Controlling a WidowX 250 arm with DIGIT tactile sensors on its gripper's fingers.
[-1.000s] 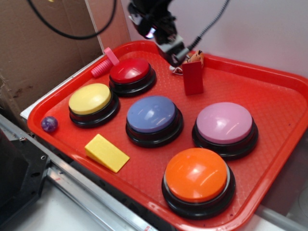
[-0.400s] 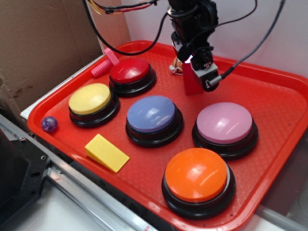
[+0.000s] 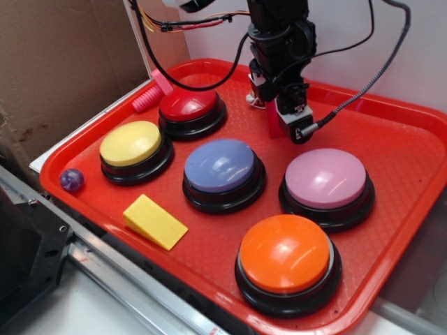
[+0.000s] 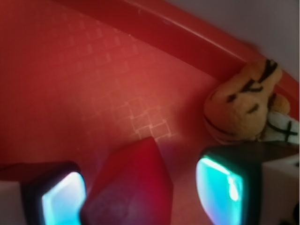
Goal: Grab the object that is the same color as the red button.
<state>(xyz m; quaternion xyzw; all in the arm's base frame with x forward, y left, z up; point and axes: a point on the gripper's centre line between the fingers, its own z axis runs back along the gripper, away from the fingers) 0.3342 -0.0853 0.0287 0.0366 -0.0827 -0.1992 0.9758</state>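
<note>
The object, a small red block (image 3: 272, 124), stands on the red tray (image 3: 398, 150) at the back middle, mostly hidden behind my gripper (image 3: 285, 120). The wrist view has the block (image 4: 129, 187) between my two glowing pads. It sits close to the left pad (image 4: 61, 199), with a gap to the right pad (image 4: 218, 190). My gripper (image 4: 140, 194) is open around it. The red button (image 3: 188, 102) sits to the block's left on its black base.
Yellow (image 3: 130, 143), blue (image 3: 222, 165), pink (image 3: 326, 178) and orange (image 3: 285, 252) buttons fill the tray. A pink bolt (image 3: 150, 91) lies behind the red button. A yellow wedge (image 3: 155, 221) and a purple ball (image 3: 71, 179) lie front left. A tiger toy (image 4: 248, 105) sits by the back rim.
My gripper swung from behind and left of the block to over it, then dropped lower, so its fingers now straddle the block. The block has stayed in place.
</note>
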